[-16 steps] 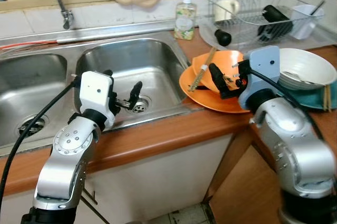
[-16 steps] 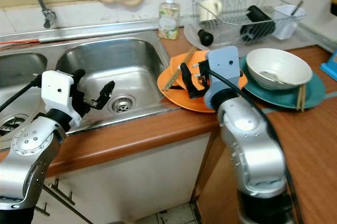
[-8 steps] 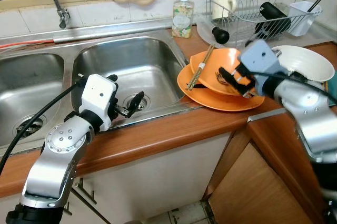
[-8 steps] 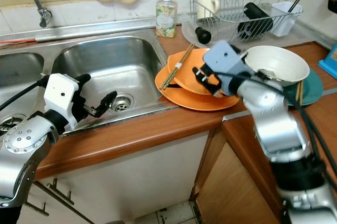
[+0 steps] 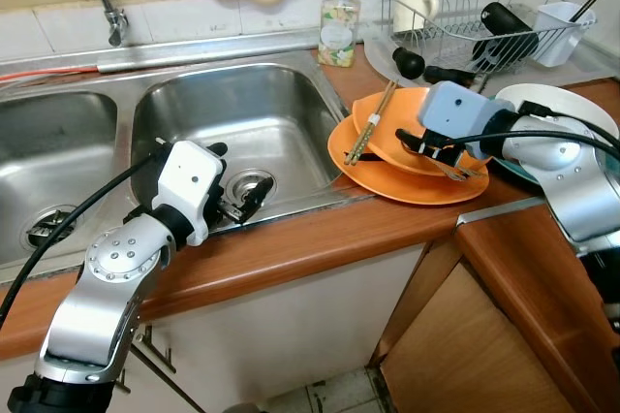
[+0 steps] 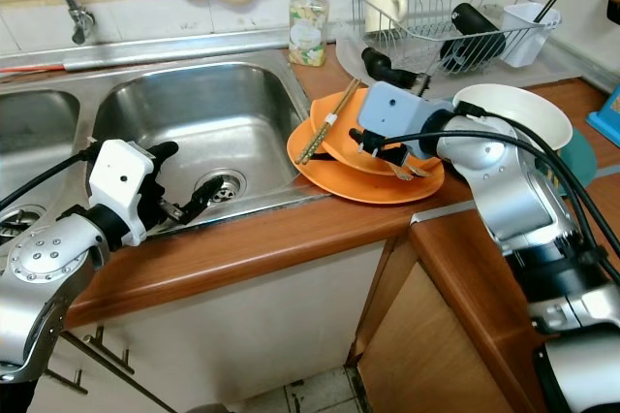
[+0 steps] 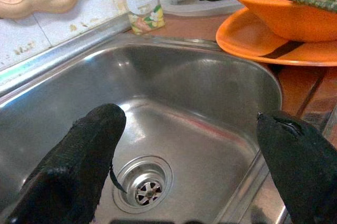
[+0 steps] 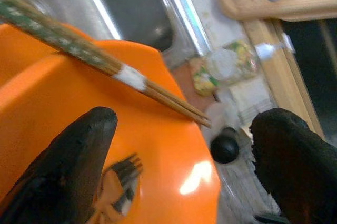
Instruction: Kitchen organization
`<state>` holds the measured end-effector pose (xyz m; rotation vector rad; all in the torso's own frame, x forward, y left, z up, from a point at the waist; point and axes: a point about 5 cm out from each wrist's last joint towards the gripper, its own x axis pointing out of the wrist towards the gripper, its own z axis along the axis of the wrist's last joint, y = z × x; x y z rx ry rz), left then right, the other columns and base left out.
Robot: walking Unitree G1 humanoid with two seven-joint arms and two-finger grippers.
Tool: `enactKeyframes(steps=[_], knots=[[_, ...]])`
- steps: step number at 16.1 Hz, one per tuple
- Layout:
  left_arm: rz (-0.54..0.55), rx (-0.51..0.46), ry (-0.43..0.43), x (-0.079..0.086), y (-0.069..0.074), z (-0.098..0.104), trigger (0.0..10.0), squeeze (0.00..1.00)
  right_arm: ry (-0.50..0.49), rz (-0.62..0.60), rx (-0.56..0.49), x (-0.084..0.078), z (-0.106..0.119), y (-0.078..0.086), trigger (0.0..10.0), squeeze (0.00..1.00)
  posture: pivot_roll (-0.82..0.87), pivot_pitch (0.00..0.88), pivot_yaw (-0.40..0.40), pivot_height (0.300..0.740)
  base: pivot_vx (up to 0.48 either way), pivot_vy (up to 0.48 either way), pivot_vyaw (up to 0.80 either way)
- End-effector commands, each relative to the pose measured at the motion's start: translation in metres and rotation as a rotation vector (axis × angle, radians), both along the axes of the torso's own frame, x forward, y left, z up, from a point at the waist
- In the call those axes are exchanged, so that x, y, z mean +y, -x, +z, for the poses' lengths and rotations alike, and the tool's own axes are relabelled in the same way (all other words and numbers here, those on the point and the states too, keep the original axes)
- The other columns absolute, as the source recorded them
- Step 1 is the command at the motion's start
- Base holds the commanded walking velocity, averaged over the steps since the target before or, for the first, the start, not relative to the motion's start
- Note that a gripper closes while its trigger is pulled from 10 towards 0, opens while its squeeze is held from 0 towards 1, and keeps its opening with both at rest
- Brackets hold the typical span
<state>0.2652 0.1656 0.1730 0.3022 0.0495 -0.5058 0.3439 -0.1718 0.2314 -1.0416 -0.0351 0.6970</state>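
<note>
The right gripper (image 8: 179,166) gapes empty over the orange bowl (image 5: 407,132) with chopsticks (image 5: 371,125); the left gripper (image 7: 195,166) hangs wide, empty, above the sink (image 5: 242,117).

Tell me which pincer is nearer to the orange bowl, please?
The right. The right pincer hovers open right over the orange bowl, beside the chopsticks. The left pincer is open over the sink, well away from the bowl.
</note>
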Motion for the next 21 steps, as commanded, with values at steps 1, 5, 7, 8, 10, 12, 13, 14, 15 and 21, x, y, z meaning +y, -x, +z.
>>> enactKeyframes(steps=[1,5,7,8,10,12,13,14,15,21], knots=[[-0.012,-0.013,-0.017,-0.001,0.0,0.005,10.0,0.0,0.055,0.052,0.008,0.005,-0.002,-0.004,4.7,0.0,0.0,0.0,0.016,0.74,0.0,0.0,0.0],[-0.017,-0.006,-0.032,-0.003,0.0,0.003,10.0,0.0,0.145,0.101,-0.013,0.012,-0.011,-0.018,0.0,0.0,0.01,0.0,0.016,0.74,0.0,0.0,0.0],[-0.032,-0.002,-0.027,-0.006,0.001,0.003,10.0,0.0,0.146,0.099,-0.03,0.014,-0.012,-0.024,0.0,0.0,0.01,0.0,0.016,0.74,0.0,0.0,0.0],[-0.041,0.002,-0.023,-0.007,0.001,0.003,10.0,0.0,0.134,0.099,-0.036,0.015,-0.012,-0.026,0.0,0.0,0.01,0.0,0.018,0.74,0.0,0.0,0.0],[-0.062,0.016,-0.017,-0.009,0.002,0.003,10.0,0.0,0.107,0.096,-0.039,0.017,-0.013,-0.029,0.0,0.0,0.0,0.0,0.02,0.74,0.0,0.0,0.0],[-0.094,0.035,0.001,-0.013,0.004,0.003,10.0,0.0,0.104,0.108,-0.046,0.018,-0.015,-0.032,0.0,0.0,0.01,0.0,0.021,0.74,0.0,0.0,0.0],[-0.109,0.042,0.013,-0.015,0.005,0.003,10.0,0.0,0.107,0.113,-0.051,0.018,-0.016,-0.034,0.0,0.0,0.01,0.0,0.02,0.74,0.0,0.0,0.0],[-0.13,0.051,0.03,-0.017,0.007,0.004,10.0,0.0,0.115,0.116,-0.058,0.018,-0.018,-0.035,0.0,0.0,0.01,0.0,0.02,0.74,0.0,0.0,0.0],[-0.138,0.054,0.035,-0.017,0.008,0.004,10.0,0.0,0.118,0.117,-0.061,0.018,-0.018,-0.035,0.0,0.0,0.01,0.0,0.02,0.74,0.0,0.0,0.0],[-0.161,0.069,0.03,-0.021,0.011,0.003,10.0,0.0,0.131,0.133,-0.077,0.017,-0.022,-0.038,0.0,0.0,0.01,0.0,0.022,0.74,0.0,0.0,0.0]])
